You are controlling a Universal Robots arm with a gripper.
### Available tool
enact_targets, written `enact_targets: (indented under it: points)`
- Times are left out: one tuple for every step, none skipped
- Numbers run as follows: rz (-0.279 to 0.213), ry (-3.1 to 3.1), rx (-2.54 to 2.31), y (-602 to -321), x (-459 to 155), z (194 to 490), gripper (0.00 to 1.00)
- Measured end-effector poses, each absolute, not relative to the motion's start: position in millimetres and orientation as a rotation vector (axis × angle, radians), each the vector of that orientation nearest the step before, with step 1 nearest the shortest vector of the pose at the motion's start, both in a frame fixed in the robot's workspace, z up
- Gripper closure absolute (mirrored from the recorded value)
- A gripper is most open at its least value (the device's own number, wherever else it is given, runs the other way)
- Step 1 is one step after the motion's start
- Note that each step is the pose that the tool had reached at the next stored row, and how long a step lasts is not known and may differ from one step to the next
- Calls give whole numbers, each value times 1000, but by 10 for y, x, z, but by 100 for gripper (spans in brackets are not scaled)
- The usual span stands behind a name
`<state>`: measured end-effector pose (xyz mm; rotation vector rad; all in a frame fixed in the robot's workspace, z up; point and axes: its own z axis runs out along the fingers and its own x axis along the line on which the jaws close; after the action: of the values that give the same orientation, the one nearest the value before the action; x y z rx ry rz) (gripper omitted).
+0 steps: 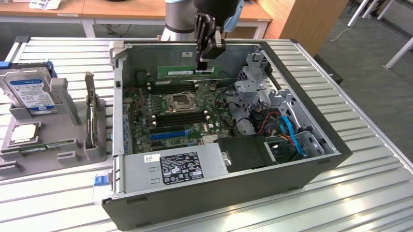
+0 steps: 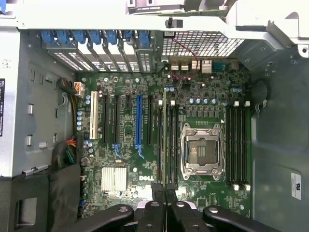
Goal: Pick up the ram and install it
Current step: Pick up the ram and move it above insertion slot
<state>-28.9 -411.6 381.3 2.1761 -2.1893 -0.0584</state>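
End effector (image 1: 204,67): clamped on the ram, near its end toward the exterior view's right
Ram (image 1: 181,72): green stick, level and on edge, in the air over the motherboard (image 1: 193,121)
Alignment, wrist view: ram edge-on, running along the black memory slots (image 2: 173,145) beside the CPU socket (image 2: 202,151)
Computer case (image 1: 258,188): open, lying on the slatted metal worktop (image 1: 374,193)

The gripper (image 2: 165,195) pinches the ram (image 2: 164,140), seen edge-on as a thin green strip. It lines up along the dark memory slots (image 2: 173,145) beside the open CPU socket (image 2: 202,150) on the motherboard (image 2: 217,199).
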Motion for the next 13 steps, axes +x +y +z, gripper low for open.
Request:
enact_targets:
  points:
    - [-58,-2189,2176,-4116,-289,3813,88]
    - [-58,-2189,2176,-4116,-289,3813,88]
    - [-58,-2189,2176,-4116,-289,3813,88]
    - [-58,-2189,2176,-4116,-289,3813,88]
    - [-58,-2189,2176,-4116,-290,3810,88]
    - [-58,-2189,2176,-4116,-291,3804,88]
    - [-59,-2189,2176,-4116,-292,3795,88]
    - [-59,-2190,2176,-4116,-293,3785,88]
    - [-59,-2190,2177,-4116,-295,3773,88]
    - [-60,-2190,2177,-4116,-297,3760,88]
    - [-60,-2190,2177,-4116,-298,3747,88]
    - [-61,-2190,2178,-4116,-300,3733,88]
    - [-62,-2190,2178,-4116,-301,3720,88]
